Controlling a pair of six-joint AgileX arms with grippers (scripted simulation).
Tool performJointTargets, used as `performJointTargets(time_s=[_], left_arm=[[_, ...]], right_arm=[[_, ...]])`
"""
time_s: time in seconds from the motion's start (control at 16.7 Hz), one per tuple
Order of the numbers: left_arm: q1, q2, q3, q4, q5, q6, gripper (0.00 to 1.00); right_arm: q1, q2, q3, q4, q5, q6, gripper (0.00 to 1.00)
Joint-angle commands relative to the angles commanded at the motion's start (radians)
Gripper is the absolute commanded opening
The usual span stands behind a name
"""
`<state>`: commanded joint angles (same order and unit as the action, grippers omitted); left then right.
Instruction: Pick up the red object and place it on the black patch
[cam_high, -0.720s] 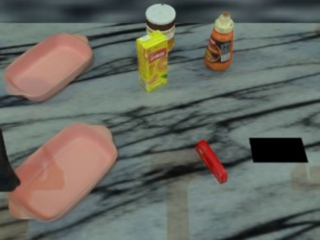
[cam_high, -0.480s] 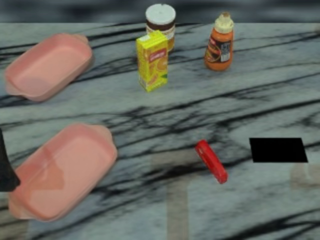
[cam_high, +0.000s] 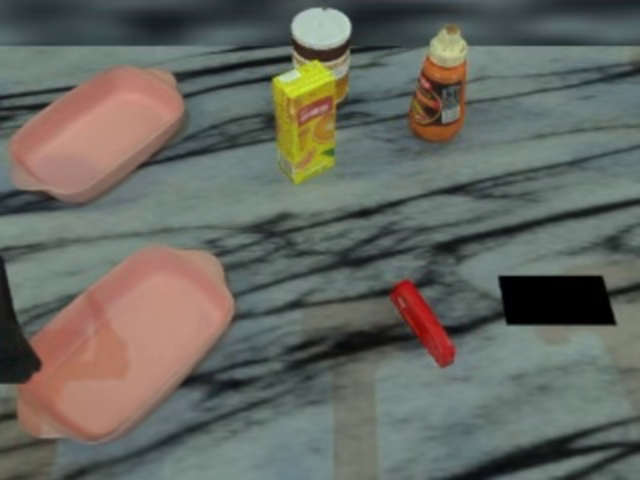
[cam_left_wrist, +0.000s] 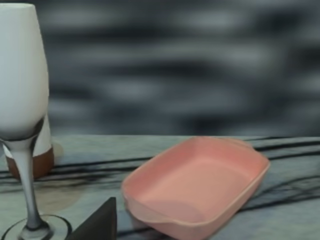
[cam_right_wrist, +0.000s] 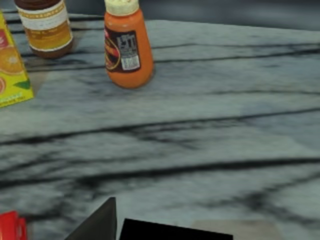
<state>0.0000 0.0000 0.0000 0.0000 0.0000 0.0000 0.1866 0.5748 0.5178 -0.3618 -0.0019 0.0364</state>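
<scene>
The red bar has not moved and lies just left of the patch, apart from it. Only a faint smudge below the patch has appeared, perhaps the right arm's shadow, so the pick seems unstarted. The right gripper hangs near the patch and the left gripper is parked far left; I cannot tell how open either is. Counted: one bar, one patch, two trays, one carton, one jar, one bottle.

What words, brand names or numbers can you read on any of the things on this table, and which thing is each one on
No text is legible.
Yellow juice carton: orange fruit picture, lettering too blurred to read.
Orange sauce bottle: dark label with a white panel, print too small.
Brown jar: pale label, writing blurred.
Pink trays, red object, black patch: no markings.
</scene>
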Motion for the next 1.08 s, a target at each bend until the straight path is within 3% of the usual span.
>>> performJointTargets(time_s=[0.6, 1.08], left_arm=[[0.0, 0.0, 0.0, 0.0, 0.0, 0.0, 1.0], [0.0, 0.0, 0.0, 0.0, 0.0, 0.0, 1.0]], right_arm=[[0.292, 1.059, 0.8, -0.601, 0.004, 0.049, 1.0], [0.424, 1.486, 1.188, -0.845, 0.001, 0.075, 1.0]])
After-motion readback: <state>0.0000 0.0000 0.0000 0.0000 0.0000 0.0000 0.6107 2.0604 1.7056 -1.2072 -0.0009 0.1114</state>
